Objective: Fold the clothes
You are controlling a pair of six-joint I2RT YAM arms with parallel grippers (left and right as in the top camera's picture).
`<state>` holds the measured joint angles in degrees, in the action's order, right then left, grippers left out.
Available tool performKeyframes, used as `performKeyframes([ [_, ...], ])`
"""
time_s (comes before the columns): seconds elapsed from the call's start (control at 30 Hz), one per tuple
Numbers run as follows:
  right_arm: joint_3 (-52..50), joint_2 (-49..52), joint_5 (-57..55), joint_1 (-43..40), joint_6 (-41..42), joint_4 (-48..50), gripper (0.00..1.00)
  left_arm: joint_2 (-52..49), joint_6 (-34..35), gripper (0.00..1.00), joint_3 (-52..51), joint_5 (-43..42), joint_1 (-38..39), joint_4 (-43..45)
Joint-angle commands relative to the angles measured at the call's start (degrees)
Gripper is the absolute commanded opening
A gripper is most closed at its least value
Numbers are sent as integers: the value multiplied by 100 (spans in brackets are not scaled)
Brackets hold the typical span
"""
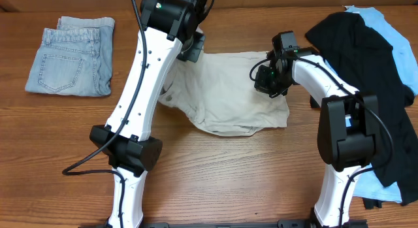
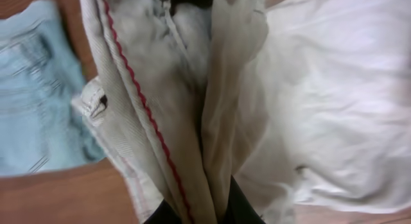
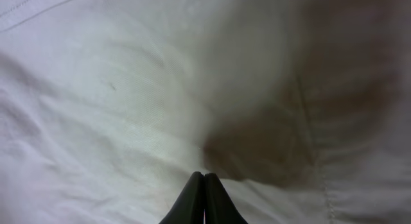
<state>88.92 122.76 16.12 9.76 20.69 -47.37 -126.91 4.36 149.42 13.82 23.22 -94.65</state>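
The pale beige khaki shorts (image 1: 228,94) lie partly spread at the table's middle. My left gripper (image 1: 194,46) is at their far left corner. In the left wrist view it (image 2: 205,214) is shut on a bunched fold of the shorts (image 2: 186,108) that has red stitching and a buttonhole tab. My right gripper (image 1: 266,79) is down on the shorts' right part. In the right wrist view its fingers (image 3: 204,185) are pressed together, with no cloth between them, over the smooth beige cloth (image 3: 115,102). A black top (image 1: 366,65) lies at the right over a sky-blue top (image 1: 395,42).
Folded light blue jeans (image 1: 70,55) lie at the far left and also show in the left wrist view (image 2: 32,89). The black and blue tops cover the right side as far as the right arm's base (image 1: 346,133). Bare wood (image 1: 228,169) shows in front of the shorts.
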Motion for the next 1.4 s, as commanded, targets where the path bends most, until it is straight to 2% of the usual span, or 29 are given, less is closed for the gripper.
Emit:
performKeyframes([
  [0.0, 122, -107, 74, -2, -118, -79, 4, 70, 52, 7, 197, 822, -319, -214],
  [0.27, 122, -330, 160, -2, -400, -179, 4, 70, -435, 6, 197, 944, -1139, -208],
  [0.4, 116, -326, 129, 9, -444, -146, 4, 70, -466, 4, 197, 822, -1388, -57],
  [0.63, 116, -326, 144, 136, -511, 149, 4, 70, -699, 4, 197, 203, -1296, 260],
  [0.93, 116, -315, 214, 649, -1333, 737, 4, 63, -691, 4, 181, -343, -1176, 579],
  [1.37, 116, 221, 50, 839, -1327, 933, 4, 63, -647, 4, 179, -389, -1156, 649],
])
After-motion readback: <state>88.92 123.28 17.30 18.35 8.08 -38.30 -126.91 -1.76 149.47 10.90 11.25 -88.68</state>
